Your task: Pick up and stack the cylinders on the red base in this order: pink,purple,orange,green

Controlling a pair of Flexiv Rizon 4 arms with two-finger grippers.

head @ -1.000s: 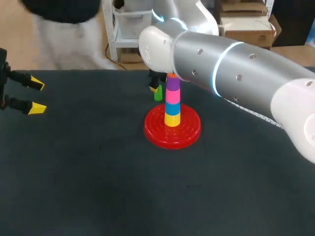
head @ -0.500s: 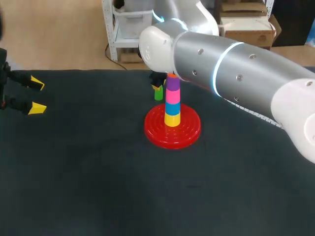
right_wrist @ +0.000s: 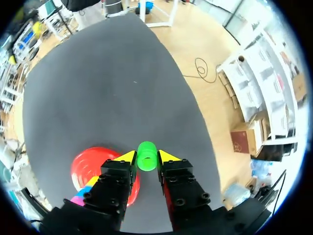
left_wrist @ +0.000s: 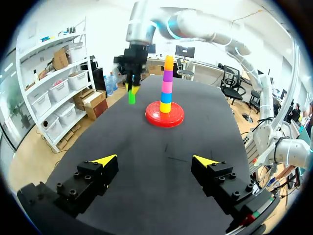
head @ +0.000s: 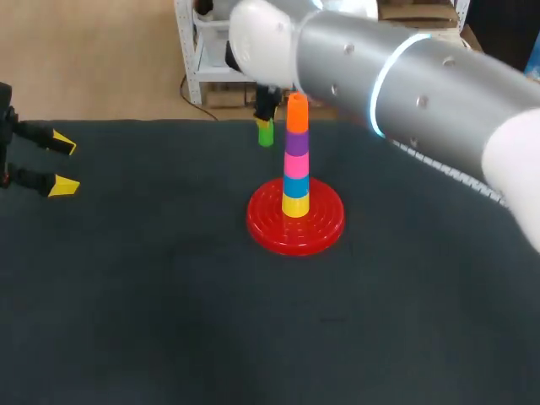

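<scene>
The red base sits mid-table with a stack on its peg: yellow, blue, pink, purple, then the orange cylinder on top. My right gripper is shut on the green cylinder, held in the air above the table's far edge, left of the stack; the same green cylinder hangs below the arm in the head view. In the left wrist view the green cylinder hangs to the side of the stack. My left gripper stands open at the table's left edge, holding nothing.
The dark table stretches wide around the base. My right arm crosses over the back right part of the table.
My right gripper closed on the green cylinder and lifted it off the table, up and slightly back. The orange top of the stack has come into view. The left arm kept still.
</scene>
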